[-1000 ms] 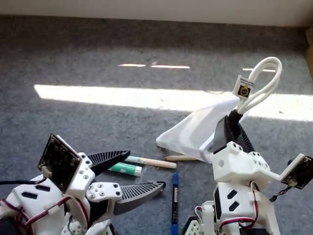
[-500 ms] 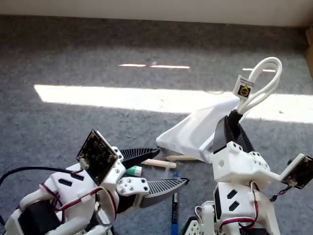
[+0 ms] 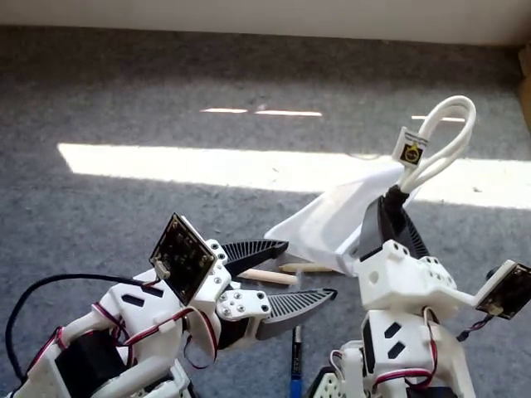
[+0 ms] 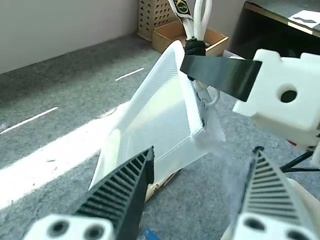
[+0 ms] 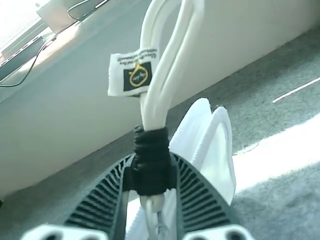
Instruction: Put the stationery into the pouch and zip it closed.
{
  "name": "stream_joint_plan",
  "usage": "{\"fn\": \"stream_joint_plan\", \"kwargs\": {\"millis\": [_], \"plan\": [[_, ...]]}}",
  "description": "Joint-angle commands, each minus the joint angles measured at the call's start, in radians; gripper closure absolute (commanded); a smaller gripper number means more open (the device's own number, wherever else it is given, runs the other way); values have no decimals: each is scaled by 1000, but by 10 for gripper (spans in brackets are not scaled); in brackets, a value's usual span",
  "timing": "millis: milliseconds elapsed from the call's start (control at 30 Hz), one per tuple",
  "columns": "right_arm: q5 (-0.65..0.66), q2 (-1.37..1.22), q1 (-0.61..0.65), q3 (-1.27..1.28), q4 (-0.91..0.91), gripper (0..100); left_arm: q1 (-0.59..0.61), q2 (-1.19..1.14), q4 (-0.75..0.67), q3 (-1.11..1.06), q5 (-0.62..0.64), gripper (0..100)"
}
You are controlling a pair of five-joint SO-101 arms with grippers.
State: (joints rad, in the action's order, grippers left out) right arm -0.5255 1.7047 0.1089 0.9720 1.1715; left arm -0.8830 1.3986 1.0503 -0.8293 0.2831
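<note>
Our right gripper (image 5: 150, 167) has its fingers clamped on the black-wrapped base of the white cord loop (image 3: 437, 137). That lifts one end of the white pouch (image 3: 332, 220) off the grey carpet (image 3: 124, 91), while the pouch's low end rests close to the stationery. Our left gripper (image 3: 310, 268) hangs with its fingers spread wide and empty, above a pale wooden stick (image 3: 265, 276) and just beside that low end. The blue pen (image 3: 295, 361) lies nearer our bases.

We judge the main risk to be the hold itself. We grip the cord rather than the fabric, so a nudge from the left fingers could swing or twist the pouch and turn its mouth away. Spread this wide, those fingers could also snag the pouch's edge on the way down to the stick.

The gap between our two arms is tight, and the left gripper's near finger sits close to the right arm's body. Open room lies toward the far side and out beyond our left arm.
</note>
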Motion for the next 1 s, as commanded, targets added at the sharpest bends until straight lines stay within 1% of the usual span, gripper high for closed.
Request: {"fn": "stream_joint_plan", "kwargs": {"millis": [0,267,400,567,967], "plan": [[-12,-50,65,50,7,995,-13,-13,-21,2,9,720],[-12,-50,70,50,8,995,-4,-13,-48,-56,9,720],[-12,-50,145,51,8,995,67,-12,-78,-68,11,720],[-12,-50,197,51,8,995,71,-12,-80,-67,49,720],[-12,-50,202,51,8,995,79,-12,-91,-119,49,731]]}}
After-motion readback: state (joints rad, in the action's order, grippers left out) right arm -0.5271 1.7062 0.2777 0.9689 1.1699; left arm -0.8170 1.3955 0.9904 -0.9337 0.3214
